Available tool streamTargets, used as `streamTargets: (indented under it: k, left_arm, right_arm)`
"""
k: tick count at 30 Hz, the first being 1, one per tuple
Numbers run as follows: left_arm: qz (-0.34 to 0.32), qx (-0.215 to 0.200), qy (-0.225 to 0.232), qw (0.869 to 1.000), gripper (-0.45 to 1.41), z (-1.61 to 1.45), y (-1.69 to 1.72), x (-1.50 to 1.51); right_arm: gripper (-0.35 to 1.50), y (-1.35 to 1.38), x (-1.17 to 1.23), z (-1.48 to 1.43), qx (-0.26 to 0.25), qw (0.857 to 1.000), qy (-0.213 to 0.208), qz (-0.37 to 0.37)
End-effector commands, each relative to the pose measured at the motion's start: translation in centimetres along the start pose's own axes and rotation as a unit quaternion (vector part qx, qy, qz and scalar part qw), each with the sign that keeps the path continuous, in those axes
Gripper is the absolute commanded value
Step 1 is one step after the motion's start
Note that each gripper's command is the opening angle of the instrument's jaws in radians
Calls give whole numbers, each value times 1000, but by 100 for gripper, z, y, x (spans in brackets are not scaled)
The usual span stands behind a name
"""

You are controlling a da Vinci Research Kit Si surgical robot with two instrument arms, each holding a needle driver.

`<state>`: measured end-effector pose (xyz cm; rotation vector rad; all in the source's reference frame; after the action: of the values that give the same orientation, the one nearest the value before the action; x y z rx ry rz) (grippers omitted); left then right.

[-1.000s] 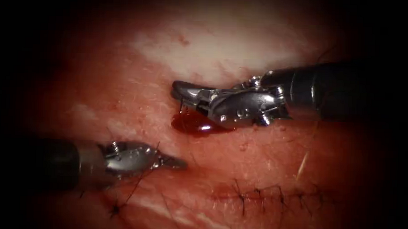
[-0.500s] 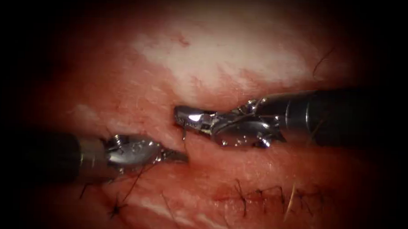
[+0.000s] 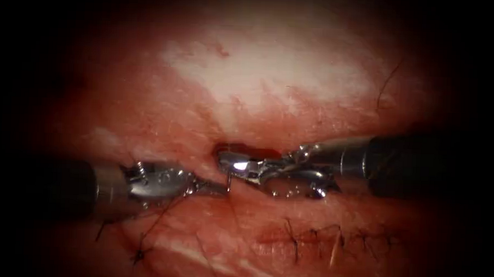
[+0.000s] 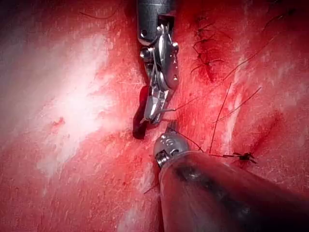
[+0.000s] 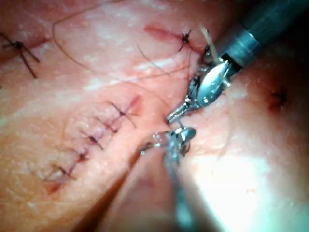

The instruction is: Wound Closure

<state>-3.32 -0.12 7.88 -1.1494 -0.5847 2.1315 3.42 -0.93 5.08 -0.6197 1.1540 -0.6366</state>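
My right tool (image 3: 227, 158) reaches in from the right, low over the tissue (image 3: 260, 73). Its jaws are shut on a thin sliver that looks like the needle (image 3: 228, 181), which hangs down from their tip. Whether the needle's point touches the tissue I cannot tell. My left tool (image 3: 219, 188) lies level, jaws shut on the dark thread from the knot below, its tip right beside the needle. In the left wrist view the two tips, right tool (image 4: 153, 113) and left tool (image 4: 170, 129), nearly meet, and a thread (image 4: 186, 103) leaves the right jaws. The right wrist view shows the left tool (image 5: 176, 115) just above the right tool (image 5: 181, 135).
A pool of red fluid (image 3: 246, 150) sits just behind the right jaws. A row of dark stitches (image 3: 309, 236) closes the cut at the lower right. A knot with loose thread ends (image 3: 140, 254) lies below the left tool. A pale thread end (image 3: 335, 248) stands among the stitches.
The right tool has come down and slightly right, toward the left tool's tip, carrying the needle and now covering most of the red fluid. The left tool has barely moved.
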Motion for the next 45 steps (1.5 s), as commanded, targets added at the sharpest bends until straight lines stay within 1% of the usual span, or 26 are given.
streamTargets:
  k: [1,7,9,10,11,16,21,24,26,32,37,39,40,42,45]
  left_arm:
    - [0,-2,0,1000,-35,9,1,-6]
    - [0,-2,0,1000,-35,7,1,-7]
    - [0,-2,0,1000,-35,8,1,-6]
    - [0,-2,0,1000,-35,8,1,-6]
    - [0,-2,0,1000,-35,8,1,-6]
    - [-2,-1,0,1000,-35,11,1,-1]
    - [-5,1,0,1000,-35,15,1,6]
    - [-5,0,1,1000,-33,15,0,12]
    - [-3,0,1,1000,-33,14,-2,15]
    - [-3,0,1,1000,-33,14,-6,17]
    - [-3,1,1,1000,-33,14,-13,19]
    - [-4,2,1,1000,-33,16,-17,21]
    - [-4,3,1,1000,-33,19,-19,22]
    - [-4,5,2,1000,-33,23,-20,21]
    - [-3,6,2,1000,-33,25,-19,19]
  right_arm:
    - [-35,-8,2,6,0,1000,-9,6]
    - [-35,-6,2,5,0,1000,-12,10]
    - [-35,8,6,4,-4,1000,-16,18]
    - [-35,27,11,4,-13,999,-16,24]
    - [-35,27,11,4,-13,999,-16,24]
    - [-35,65,22,4,-29,999,-17,26]
    - [-35,92,26,12,-38,999,-13,26]
    - [-35,101,24,15,-40,999,-10,27]
    - [-35,103,22,15,-39,999,1,27]
    - [-35,107,17,13,-40,999,1,25]
    - [-35,126,9,8,-43,997,-1,72]
    - [-35,137,2,7,-40,993,2,114]
    - [-35,142,-3,8,-34,988,2,148]
    - [-35,143,-10,8,-31,984,4,174]
    - [-35,143,-12,8,-32,984,3,176]
